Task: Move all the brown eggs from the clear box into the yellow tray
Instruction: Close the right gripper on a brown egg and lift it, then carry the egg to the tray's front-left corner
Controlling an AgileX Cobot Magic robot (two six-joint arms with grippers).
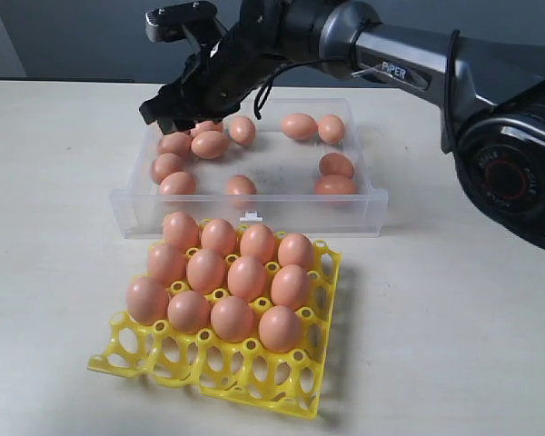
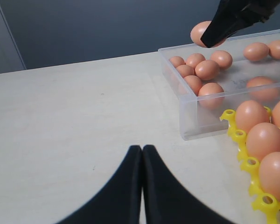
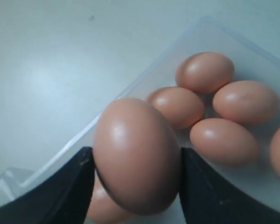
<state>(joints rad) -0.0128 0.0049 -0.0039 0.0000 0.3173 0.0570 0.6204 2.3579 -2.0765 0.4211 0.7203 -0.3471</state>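
Step in hand: carrying one egg from the clear box (image 1: 254, 207) to the yellow tray (image 1: 254, 381), as I judge it. The transfer looks about half done.
Right gripper (image 1: 173, 113): closed on a brown egg, with a dark finger (image 3: 70, 191) pressed to each side of it. It hangs over the box's corner in the upper left of the exterior view.
Held egg (image 3: 135, 154): clear of the box floor and above the rim in the left wrist view. In the exterior view the gripper mostly hides it.
Left gripper (image 2: 142, 150): fingers closed together and holding nothing, raised over the bare table (image 2: 74, 121) and well apart from the box.
Egg's long axis: it runs crosswise to the line between the two fingers, so they pinch the narrow girth. Which end is the pointed one I cannot tell.
Eggs left in box (image 1: 209, 143): about ten. One cluster lies under the gripper and a few lie along the far and right walls, tipped every which way.
Eggs in tray (image 1: 247, 277): twelve, in three rows of four, each standing upright in its cup.
Free cups: the row in the lower part of the exterior view and the column at the tray's right edge.
Next move calls for: a swing down-frame to a free cup. The egg's long axis should be turned upright so one end enters the cup. The gripper should let go only once the egg is seated and clear of the pegs and neighbouring eggs.
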